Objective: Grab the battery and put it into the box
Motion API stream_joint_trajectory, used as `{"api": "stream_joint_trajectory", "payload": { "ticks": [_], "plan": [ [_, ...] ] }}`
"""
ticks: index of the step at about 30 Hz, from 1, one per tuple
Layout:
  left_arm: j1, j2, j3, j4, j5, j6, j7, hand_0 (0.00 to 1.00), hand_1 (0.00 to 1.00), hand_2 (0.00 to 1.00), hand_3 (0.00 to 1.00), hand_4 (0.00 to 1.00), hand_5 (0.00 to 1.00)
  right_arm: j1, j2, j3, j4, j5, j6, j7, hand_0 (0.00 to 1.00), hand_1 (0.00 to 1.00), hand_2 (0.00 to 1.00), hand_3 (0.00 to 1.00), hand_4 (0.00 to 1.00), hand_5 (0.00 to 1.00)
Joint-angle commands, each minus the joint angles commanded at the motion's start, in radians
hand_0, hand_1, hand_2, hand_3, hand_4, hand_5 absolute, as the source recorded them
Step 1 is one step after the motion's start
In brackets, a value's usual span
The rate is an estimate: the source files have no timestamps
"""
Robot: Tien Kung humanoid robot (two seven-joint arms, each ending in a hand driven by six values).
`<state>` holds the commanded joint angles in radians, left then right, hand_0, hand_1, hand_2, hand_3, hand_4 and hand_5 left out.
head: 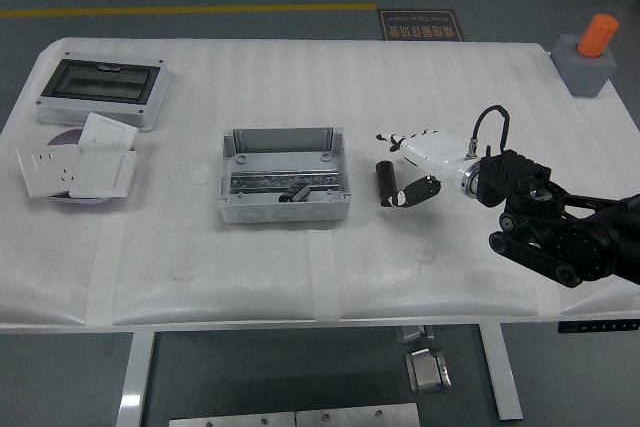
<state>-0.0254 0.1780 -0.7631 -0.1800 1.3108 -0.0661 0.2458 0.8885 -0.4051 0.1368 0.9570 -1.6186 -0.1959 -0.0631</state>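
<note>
The battery (pixel 385 183), a short black cylinder, lies on the white table just right of the box. The box (pixel 283 175) is a grey open enclosure with a metal rail and a small black part (pixel 296 194) inside. My right hand (pixel 398 163), white with black fingertips, reaches in from the right on a black arm. Its upper fingers (pixel 392 137) are spread above the battery and its thumb (pixel 413 190) lies close against the battery's right side. The hand is open and holds nothing. My left arm is out of view.
A grey enclosure with a clear lid (pixel 100 90) sits at the far left. Below it, white switch plates (pixel 78 167) lie on a purple disc. A grey block with an orange cylinder (pixel 590 51) stands at the far right corner.
</note>
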Motion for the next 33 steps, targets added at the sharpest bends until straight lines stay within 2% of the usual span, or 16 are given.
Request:
{"api": "stream_joint_trajectory", "payload": {
  "ticks": [8, 9, 14, 15, 26, 27, 33],
  "plan": [
    [-0.001, 0.0, 0.001, 0.0, -0.002, 0.0, -0.002, 0.627, 0.639, 0.422, 0.577, 0.438, 0.38, -0.004, 0.009, -0.015, -0.019, 0.009, -0.001, 0.003, 0.906, 0.764, 0.814, 0.98, 0.957, 0.505],
    [-0.001, 0.0, 0.002, 0.0, -0.004, 0.0, -0.002, 0.627, 0.639, 0.422, 0.577, 0.439, 0.383, -0.005, 0.01, -0.017, -0.021, 0.009, -0.001, 0.004, 0.879, 0.74, 0.78, 0.856, 0.902, 0.463],
    [-0.002, 0.0, 0.01, 0.0, -0.012, 0.001, -0.005, 0.627, 0.639, 0.422, 0.577, 0.439, 0.383, -0.008, 0.013, -0.02, -0.03, 0.017, -0.003, 0.007, 0.879, 0.74, 0.78, 0.856, 0.902, 0.463],
    [-0.002, 0.0, 0.012, 0.0, -0.013, 0.001, -0.006, 0.627, 0.64, 0.422, 0.578, 0.439, 0.383, -0.007, 0.013, -0.02, -0.032, 0.018, -0.004, 0.008, 0.876, 0.725, 0.772, 0.78, 0.906, 0.469],
    [-0.008, 0.0, 0.03, 0.0, -0.024, 0.001, -0.016, 0.627, 0.639, 0.422, 0.578, 0.439, 0.384, -0.001, 0.024, -0.02, -0.054, 0.04, -0.01, 0.014, 0.872, 0.722, 0.766, 0.774, 0.909, 0.475],
    [-0.008, -0.001, 0.03, 0.0, -0.023, 0.001, -0.016, 0.627, 0.64, 0.422, 0.578, 0.439, 0.384, -0.001, 0.025, -0.021, -0.056, 0.041, -0.01, 0.015, 0.865, 0.702, 0.741, 0.738, 0.861, 0.467],
    [-0.009, -0.001, 0.028, 0.0, -0.016, -0.001, -0.016, 0.626, 0.639, 0.422, 0.578, 0.44, 0.386, 0.003, 0.032, -0.022, -0.061, 0.044, -0.011, 0.015, 0.86, 0.696, 0.729, 0.722, 0.868, 0.469]
  ]
}}
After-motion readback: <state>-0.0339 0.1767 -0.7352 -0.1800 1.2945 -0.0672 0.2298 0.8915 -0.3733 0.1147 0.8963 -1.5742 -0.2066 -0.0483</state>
